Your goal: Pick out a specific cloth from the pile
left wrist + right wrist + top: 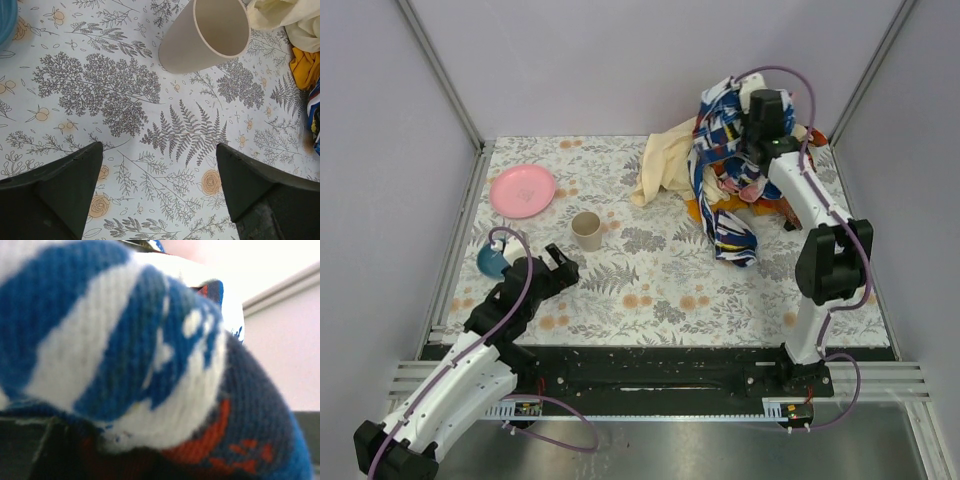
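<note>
The pile (750, 185) lies at the back right of the table. A strip of the plain mustard-orange cloth (692, 208) shows at the pile's left foot, under a blue-white-red patterned cloth (725, 225); it also shows at the right edge of the left wrist view (303, 66). My right gripper (745, 140) is raised over the pile with the patterned cloth draped from it. That cloth (125, 340) fills the right wrist view and hides the fingers. My left gripper (560, 262) is open and empty, low over the table (160, 190), just short of the tan cup.
The tan cup (586, 230) stands upright in front of my left gripper, also in the left wrist view (207, 35). A pink plate (523, 190) and a blue bowl (492, 260) are at the left. A pale cream cloth (665, 165) spreads from the pile's left side.
</note>
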Robot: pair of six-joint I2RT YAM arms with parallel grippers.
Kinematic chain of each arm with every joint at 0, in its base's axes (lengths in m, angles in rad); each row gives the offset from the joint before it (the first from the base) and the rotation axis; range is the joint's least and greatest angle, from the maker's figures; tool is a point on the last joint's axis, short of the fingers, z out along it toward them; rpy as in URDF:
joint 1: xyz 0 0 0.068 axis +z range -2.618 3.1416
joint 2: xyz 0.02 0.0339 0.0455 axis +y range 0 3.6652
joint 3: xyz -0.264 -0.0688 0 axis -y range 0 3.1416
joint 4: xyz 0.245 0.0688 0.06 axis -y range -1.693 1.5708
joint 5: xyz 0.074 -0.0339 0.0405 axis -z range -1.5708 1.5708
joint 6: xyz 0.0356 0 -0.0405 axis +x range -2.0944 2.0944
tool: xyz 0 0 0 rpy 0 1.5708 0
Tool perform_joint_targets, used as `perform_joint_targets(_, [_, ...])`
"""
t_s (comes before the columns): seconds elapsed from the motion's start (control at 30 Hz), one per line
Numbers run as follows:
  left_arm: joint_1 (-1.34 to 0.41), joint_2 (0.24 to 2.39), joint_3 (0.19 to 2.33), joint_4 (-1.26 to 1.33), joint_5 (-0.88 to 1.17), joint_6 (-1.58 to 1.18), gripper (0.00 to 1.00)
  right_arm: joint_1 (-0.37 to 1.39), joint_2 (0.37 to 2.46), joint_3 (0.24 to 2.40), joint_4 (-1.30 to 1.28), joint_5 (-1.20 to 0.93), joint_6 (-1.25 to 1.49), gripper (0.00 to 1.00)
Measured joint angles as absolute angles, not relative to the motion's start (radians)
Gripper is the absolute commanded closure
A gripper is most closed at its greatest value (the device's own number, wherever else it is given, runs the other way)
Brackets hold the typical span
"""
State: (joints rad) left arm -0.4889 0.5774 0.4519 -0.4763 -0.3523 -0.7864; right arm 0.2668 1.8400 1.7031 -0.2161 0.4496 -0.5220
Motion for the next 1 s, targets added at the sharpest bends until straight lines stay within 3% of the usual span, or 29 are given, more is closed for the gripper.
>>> perform_joint_targets(0.2, [-0.489, 0.593, 0.475, -0.476, -0.352, -0.786, 0.01, 0.060, 2.056, 1.893, -0.324, 0.362, -0.321, 1.00])
perform_joint_targets(0.6, [-0.489, 0.741, 0.513, -0.342, -0.207, -0.743, 0.01, -0.145, 2.537, 2.372, -0.647, 0.117, -0.041, 1.00])
perform_joint_targets(0.8, [-0.513, 1.100, 0.628, -0.131, -0.043, -0.733, 0.01, -0.175, 2.548, 2.387, -0.671, 0.027, -0.012, 1.00])
perform_joint_targets(1.0, [-0.610, 1.646, 1.058, -0.035, 0.043, -0.733, 0.01, -0.181, 2.542, 2.365, -0.656, 0.001, -0.005, 1.00])
